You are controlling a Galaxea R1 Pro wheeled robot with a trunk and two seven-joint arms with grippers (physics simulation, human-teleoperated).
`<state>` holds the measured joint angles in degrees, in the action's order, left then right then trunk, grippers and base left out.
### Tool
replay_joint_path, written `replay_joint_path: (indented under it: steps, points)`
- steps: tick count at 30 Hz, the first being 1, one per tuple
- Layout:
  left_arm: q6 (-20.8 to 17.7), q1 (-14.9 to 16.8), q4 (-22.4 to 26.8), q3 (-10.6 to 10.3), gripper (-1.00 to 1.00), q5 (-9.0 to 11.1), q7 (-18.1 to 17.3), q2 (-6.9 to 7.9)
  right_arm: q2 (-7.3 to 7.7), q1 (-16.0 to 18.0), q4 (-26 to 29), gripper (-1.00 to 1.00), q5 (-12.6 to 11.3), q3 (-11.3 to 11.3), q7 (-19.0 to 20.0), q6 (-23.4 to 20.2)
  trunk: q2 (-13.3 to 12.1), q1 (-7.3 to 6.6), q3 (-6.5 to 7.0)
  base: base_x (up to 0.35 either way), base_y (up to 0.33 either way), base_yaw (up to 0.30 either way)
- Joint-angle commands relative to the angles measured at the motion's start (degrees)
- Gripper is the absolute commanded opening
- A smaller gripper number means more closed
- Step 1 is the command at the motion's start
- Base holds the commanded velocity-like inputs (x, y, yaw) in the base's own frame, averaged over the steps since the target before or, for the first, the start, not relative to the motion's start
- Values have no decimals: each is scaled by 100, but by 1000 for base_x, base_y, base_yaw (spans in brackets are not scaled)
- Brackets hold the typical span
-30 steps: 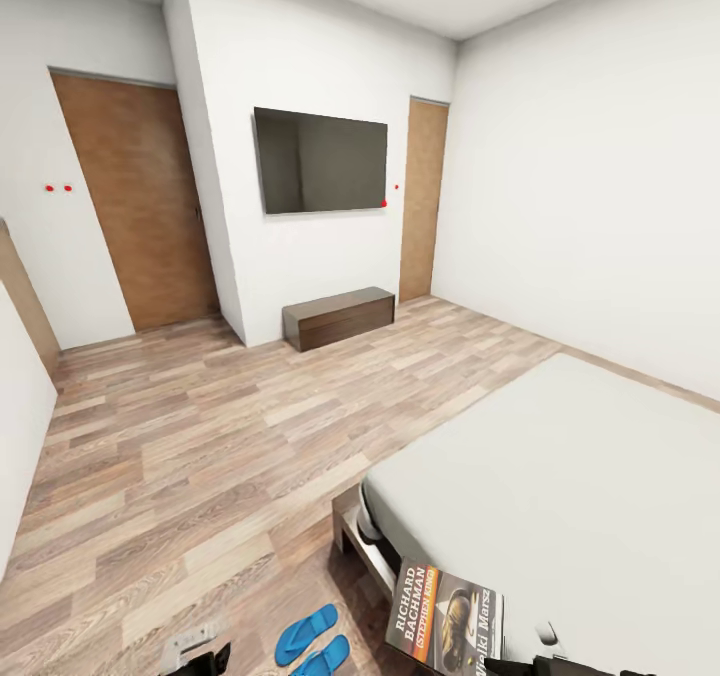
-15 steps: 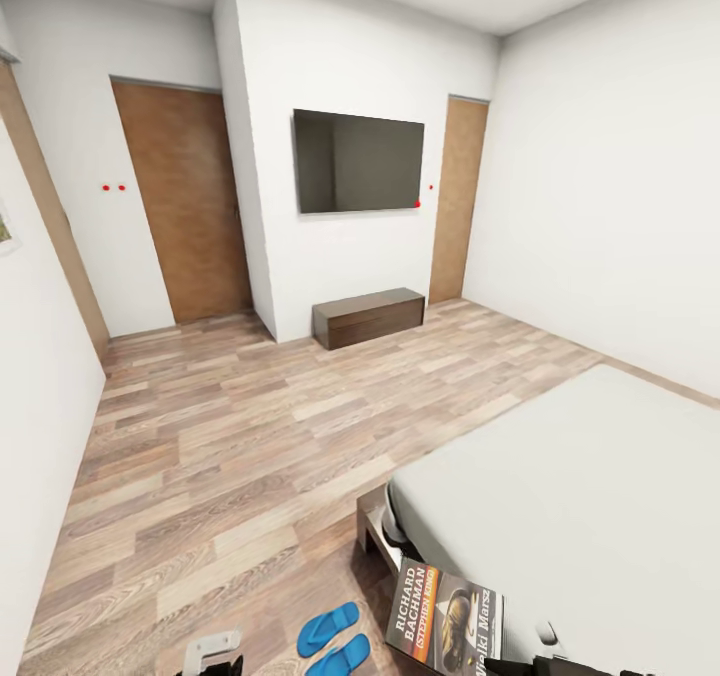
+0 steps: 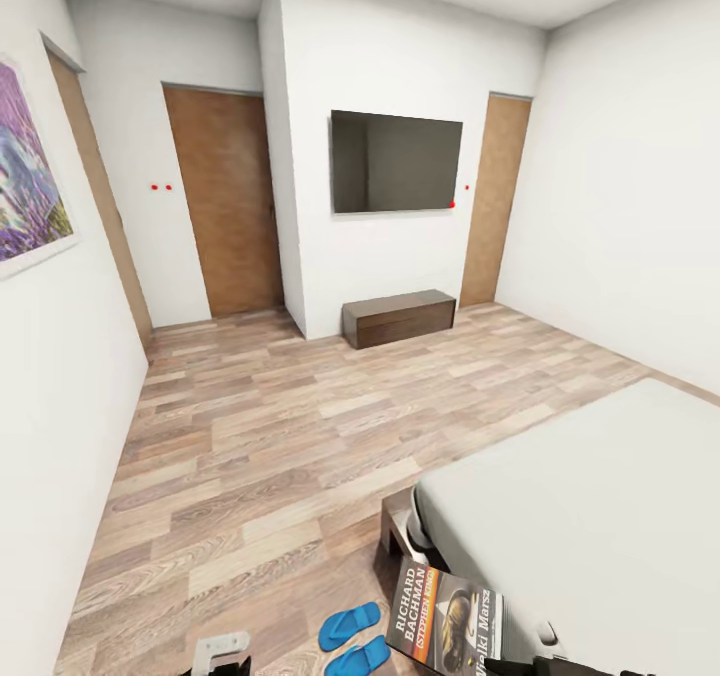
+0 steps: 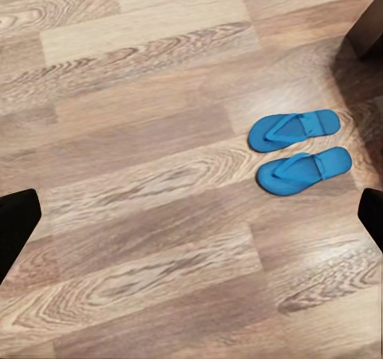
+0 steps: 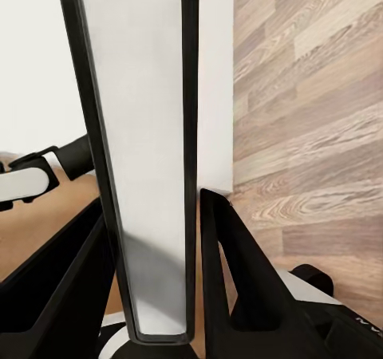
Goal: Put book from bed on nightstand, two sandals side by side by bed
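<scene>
The right gripper [image 5: 155,295] was clamped on the book [image 5: 144,159], its two black fingers [image 5: 231,271] pressed against either face while the wrist camera looked up the pale page edge between them. In the head view that book [image 3: 447,618] stood at about five o'clock, lifted just off the near corner of the bed [image 3: 600,516], its orange-and-white band reading "Richard Bachman" and its dark cover showing a golden shape. The left gripper [image 4: 191,223] hung spread wide and empty above the wood-plank floor [image 4: 144,239], with only the dark tips of its fingers [image 4: 16,223] visible at the frame's edges. The two blue sandals [image 4: 299,151] lay on that floor side by side, nearly touching, toes pointing the same way; from the head camera they [image 3: 352,638] sat at six o'clock, just beside the foot corner of the dark bed frame. A pale part at about seven o'clock was probably the left arm [image 3: 220,648], though too little of it showed to be sure. Farther out, a long low dark bench [image 3: 398,317] stood against the white wall at twelve o'clock beneath a black wall screen [image 3: 396,162], with brown doors [image 3: 226,201] at eleven and one o'clock and a purple framed picture [image 3: 28,191] on the wall at ten.
</scene>
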<state>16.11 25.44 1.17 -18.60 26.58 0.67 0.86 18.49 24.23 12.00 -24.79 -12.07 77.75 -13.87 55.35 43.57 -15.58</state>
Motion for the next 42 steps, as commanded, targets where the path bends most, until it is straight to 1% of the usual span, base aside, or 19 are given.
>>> replay_joint_path:
  steps: [1,16,42]
  points:
    - [15,5,-4,-47,100,41,6,-21,5,2,4,-100,-61,-44,15,-63,5,1,-7,0,0,216]
    - [15,-4,-5,-47,100,41,3,-113,5,2,4,-100,-61,-43,12,-60,5,1,-7,0,0,215]
    - [15,-4,-3,-47,100,41,-6,-122,5,2,4,-100,-61,-46,3,-55,5,1,-7,0,0,216]
